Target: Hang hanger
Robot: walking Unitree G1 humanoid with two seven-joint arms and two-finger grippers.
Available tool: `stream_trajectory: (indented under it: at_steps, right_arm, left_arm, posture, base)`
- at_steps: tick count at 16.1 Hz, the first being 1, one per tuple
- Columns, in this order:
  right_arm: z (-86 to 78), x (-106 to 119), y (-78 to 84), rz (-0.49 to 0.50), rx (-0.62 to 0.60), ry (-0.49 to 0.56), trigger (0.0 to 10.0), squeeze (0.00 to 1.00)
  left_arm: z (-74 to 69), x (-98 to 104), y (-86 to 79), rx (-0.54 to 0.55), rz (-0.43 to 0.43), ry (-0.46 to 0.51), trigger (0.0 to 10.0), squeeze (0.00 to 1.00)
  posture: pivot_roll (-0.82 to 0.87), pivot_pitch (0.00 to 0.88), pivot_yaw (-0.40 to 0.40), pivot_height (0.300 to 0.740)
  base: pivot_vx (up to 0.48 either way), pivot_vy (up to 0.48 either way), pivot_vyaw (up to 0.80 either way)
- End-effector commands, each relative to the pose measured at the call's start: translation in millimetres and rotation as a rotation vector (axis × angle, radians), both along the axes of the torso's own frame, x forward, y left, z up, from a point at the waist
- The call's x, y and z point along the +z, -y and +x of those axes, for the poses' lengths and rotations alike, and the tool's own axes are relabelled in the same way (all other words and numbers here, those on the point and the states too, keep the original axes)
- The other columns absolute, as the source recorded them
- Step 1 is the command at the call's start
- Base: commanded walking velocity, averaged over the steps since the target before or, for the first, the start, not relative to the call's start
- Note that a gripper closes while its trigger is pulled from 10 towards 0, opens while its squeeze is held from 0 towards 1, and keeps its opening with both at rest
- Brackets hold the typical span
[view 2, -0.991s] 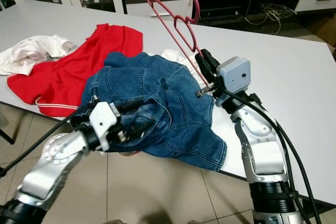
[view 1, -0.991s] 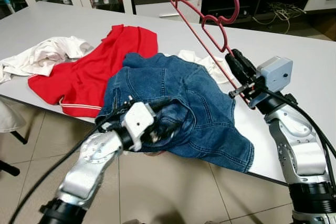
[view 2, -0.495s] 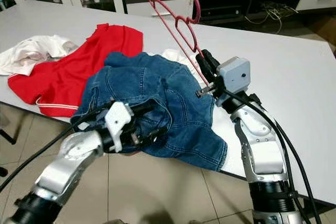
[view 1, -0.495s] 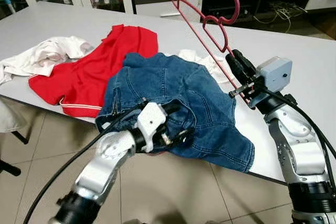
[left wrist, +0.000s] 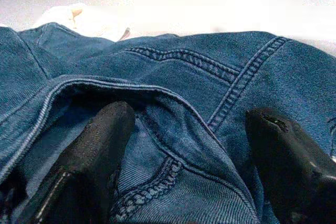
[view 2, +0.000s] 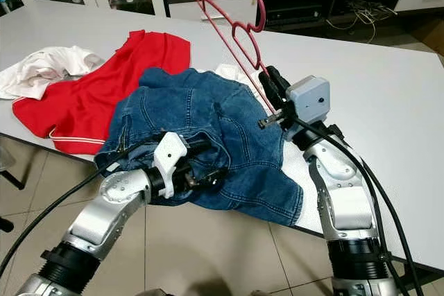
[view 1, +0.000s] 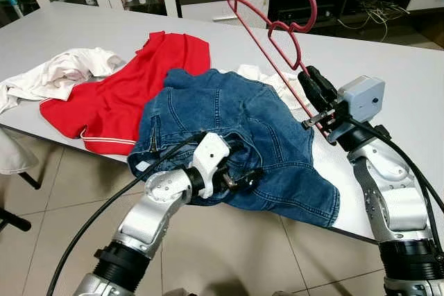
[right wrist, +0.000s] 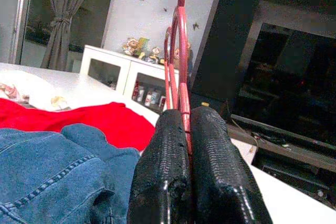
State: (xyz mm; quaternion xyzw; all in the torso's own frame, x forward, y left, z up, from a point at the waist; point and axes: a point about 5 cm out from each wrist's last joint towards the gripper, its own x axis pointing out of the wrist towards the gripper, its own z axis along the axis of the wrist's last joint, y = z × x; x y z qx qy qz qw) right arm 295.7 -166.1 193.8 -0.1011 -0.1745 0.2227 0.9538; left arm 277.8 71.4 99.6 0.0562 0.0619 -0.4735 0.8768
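Three garments lay on a large white table (view 1: 83, 22): a blue denim jacket (view 1: 236, 112) heaped at the near edge and partly hanging over it, a red shirt (view 1: 118, 95) beside it on the robot's left, and white cloth (view 1: 59, 74) further left. The left gripper (view 1: 239, 179) reached into the jacket's near edge, its two black fingers (left wrist: 94, 145) spread apart with folds of denim between them. The right gripper (view 1: 310, 82) was clamped on one shoulder of a red hanger (view 1: 274, 25), holding it tilted in the air above the table just beyond the jacket, hook uppermost.
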Motion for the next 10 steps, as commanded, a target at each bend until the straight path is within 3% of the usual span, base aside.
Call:
stream_trajectory:
  at_steps: [1, 2, 7, 10]
  right_arm:
    - [-0.4, 5.3, -3.1, -0.006, 0.011, 0.030, 10.0, 0.00]
    - [-1.1, 3.7, -2.8, -0.025, 0.015, 0.026, 10.0, 0.00]
    - [-1.1, 4.1, -0.2, -0.035, 0.010, 0.028, 10.0, 0.00]
    - [-1.6, 3.6, -0.9, -0.034, 0.010, 0.028, 10.0, 0.00]
  left_arm:
    - [0.1, -0.4, 2.0, -0.008, 0.003, 0.002, 3.5, 0.00]
    - [0.5, 0.0, 2.6, -0.008, -0.003, 0.006, 0.0, 0.00]
    - [3.0, 8.5, 2.2, -0.014, -0.064, 0.057, 0.0, 0.00]
    - [5.3, 7.2, -2.0, -0.001, -0.032, 0.064, 0.0, 0.00]
  posture:
    - [-0.10, 0.000, 0.070, 0.740]
    - [-0.10, 0.000, 0.070, 0.740]
    - [-0.10, 0.000, 0.072, 0.740]
    - [-0.10, 0.000, 0.072, 0.740]
  base:
    - [0.000, 0.000, 0.00]
    - [0.000, 0.000, 0.00]
    - [0.000, 0.000, 0.00]
    - [0.000, 0.000, 0.00]
